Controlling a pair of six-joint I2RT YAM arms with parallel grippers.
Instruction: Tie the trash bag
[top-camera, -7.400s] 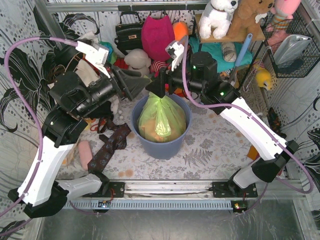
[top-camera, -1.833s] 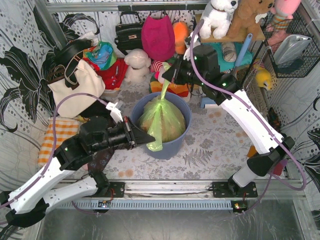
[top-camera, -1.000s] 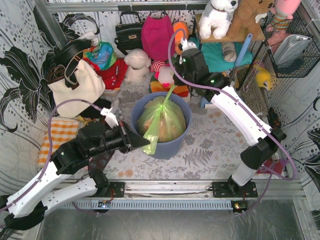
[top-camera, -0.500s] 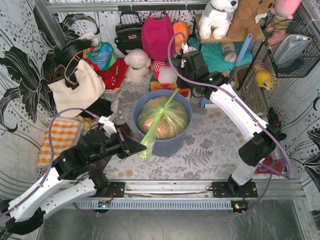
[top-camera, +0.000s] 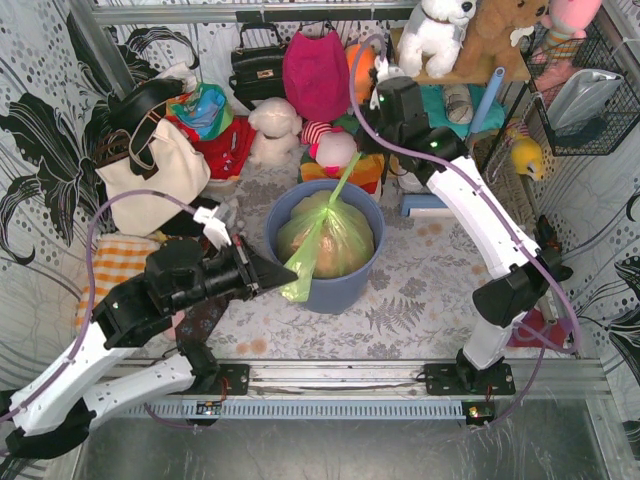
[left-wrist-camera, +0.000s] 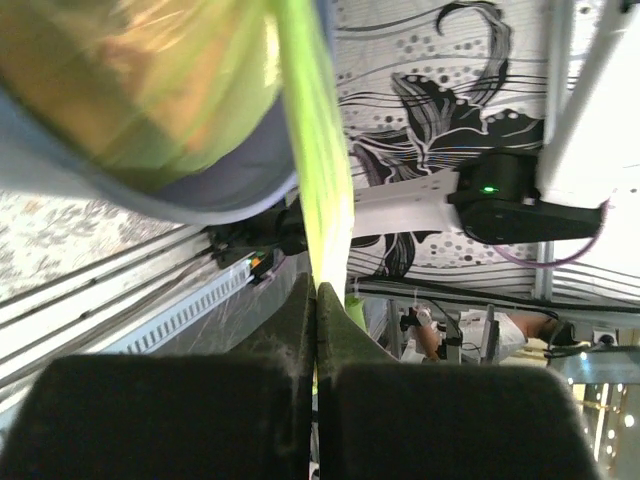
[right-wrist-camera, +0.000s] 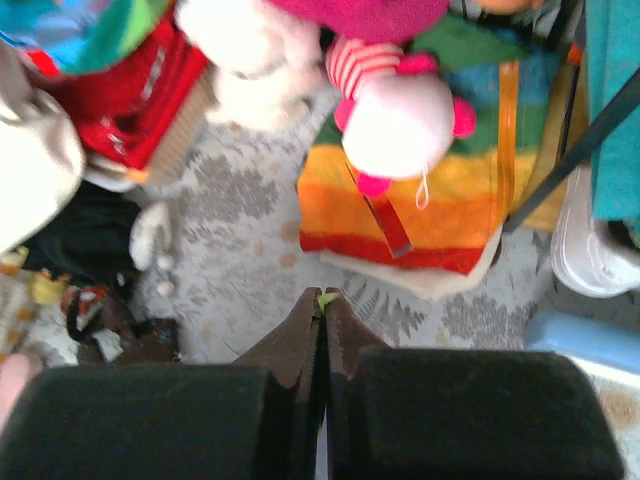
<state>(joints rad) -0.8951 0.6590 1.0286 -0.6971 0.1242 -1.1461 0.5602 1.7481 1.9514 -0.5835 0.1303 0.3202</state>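
Observation:
The lime-green trash bag (top-camera: 325, 240) sits in the blue-grey round bin (top-camera: 345, 290), with orange-brown paper showing through. Two twisted strips run out from its top. My left gripper (top-camera: 291, 272) is shut on the strip that hangs over the bin's near-left rim; in the left wrist view that green strip (left-wrist-camera: 315, 150) runs down into the closed jaws of the left gripper (left-wrist-camera: 316, 288). My right gripper (top-camera: 359, 153) is shut on the other strip, stretched toward the back. A sliver of green shows at the tip of the right gripper (right-wrist-camera: 325, 297).
A white tote bag (top-camera: 150, 180) stands at the left. A black handbag (top-camera: 258, 65), plush toys and a rainbow-striped cloth (right-wrist-camera: 430, 200) crowd the back behind the bin. An orange checked cloth (top-camera: 115, 265) and a dark patterned cloth (top-camera: 205, 312) lie at the near left.
Both grippers stay shut on their strips. The right gripper has moved farther back, pulling its strip longer. The left gripper has shifted toward the near edge, close to the bin.

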